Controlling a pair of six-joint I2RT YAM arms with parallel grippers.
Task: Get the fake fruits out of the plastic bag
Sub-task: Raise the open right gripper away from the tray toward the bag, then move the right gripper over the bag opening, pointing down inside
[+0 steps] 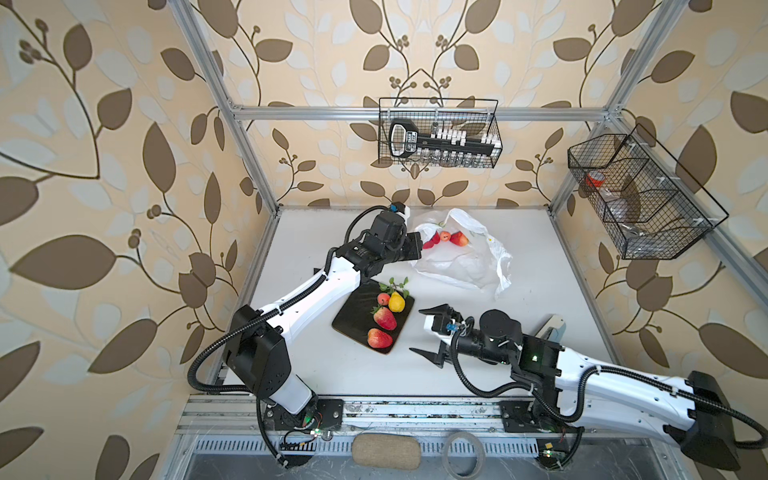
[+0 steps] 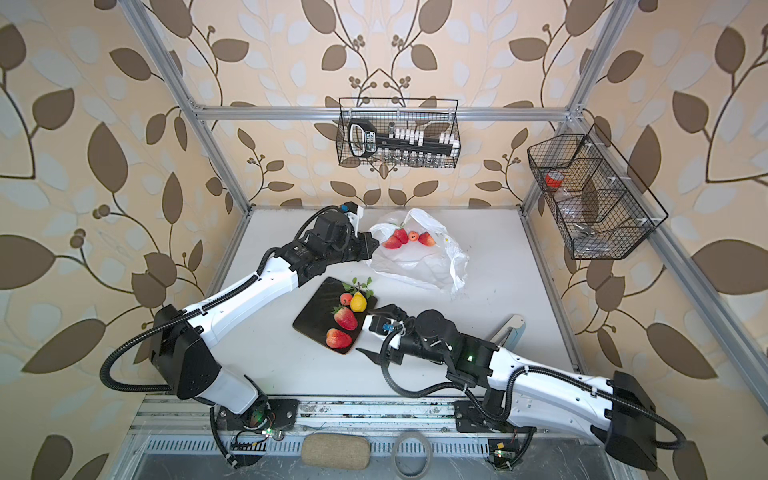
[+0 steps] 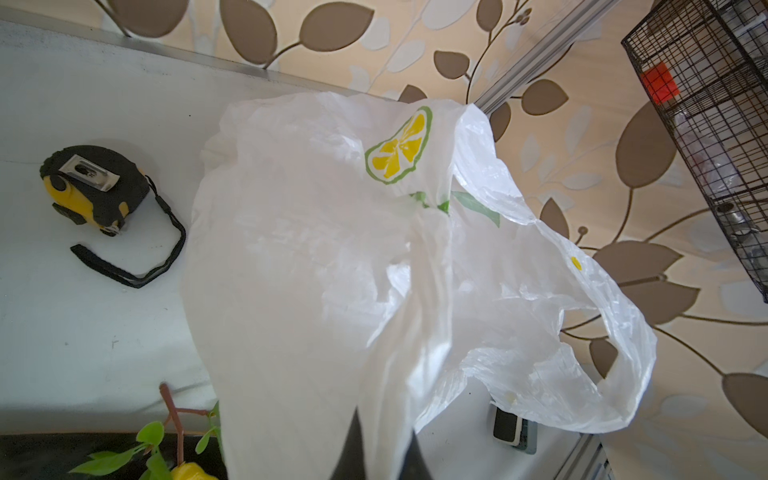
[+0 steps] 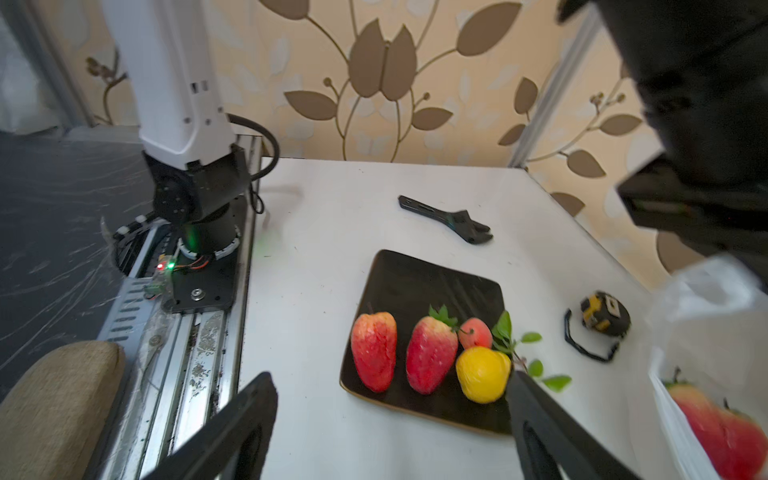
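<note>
Wallpaper [image 1: 104, 166] of brown leaves surrounds the white table [image 1: 540, 270].

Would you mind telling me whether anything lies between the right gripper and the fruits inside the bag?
Only the bag itself: its crumpled side lies between the open right gripper and the fruits, seen in both top views.

On the black tray [image 1: 353, 316]: two strawberries [image 1: 385, 318], one yellow pear [image 1: 396, 302], one small pink-red round fruit [image 1: 382, 299]. Beyond the tray, one plastic bag [image 1: 461, 266] shows three more strawberries [image 2: 427, 239] and one more round fruit [image 2: 412, 236]. Near the tray: one tape measure [image 3: 93, 187], one wrench [image 4: 446, 218].
</note>
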